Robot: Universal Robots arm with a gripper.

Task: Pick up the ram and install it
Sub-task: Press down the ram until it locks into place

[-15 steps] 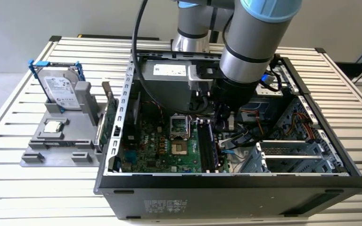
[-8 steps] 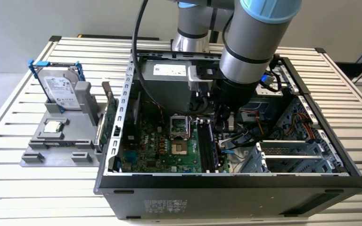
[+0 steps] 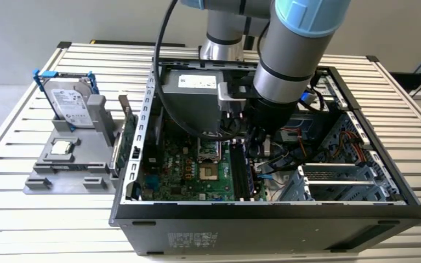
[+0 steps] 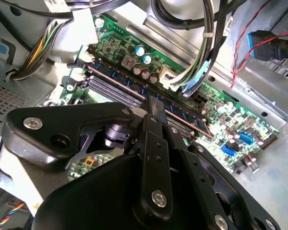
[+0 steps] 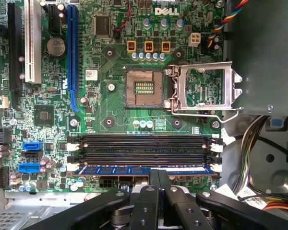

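Observation:
The ram (image 5: 134,169) is a long blue stick with dark chips and a white label. It stands on edge in the memory slot nearest my gripper, between white end clips (image 5: 216,167); the slots (image 5: 139,148) beside it hold nothing. My gripper (image 5: 158,175) is inside the computer case with its fingers shut together. In the second wrist view the fingertips (image 4: 151,102) rest at the top edge of the ram (image 4: 120,79) near its middle; contact cannot be judged exactly. In the exterior view the arm (image 3: 284,71) reaches down into the open case.
The open case (image 3: 269,211) has metal walls all round. A processor socket (image 5: 140,86) with its bracket (image 5: 206,88) swung open lies beside the slots. Cable bundles (image 4: 201,57) hang close to the gripper. On the exterior view's left, a grey fixture (image 3: 64,175) holds the hard drive (image 3: 72,101) and processor chip (image 3: 63,147).

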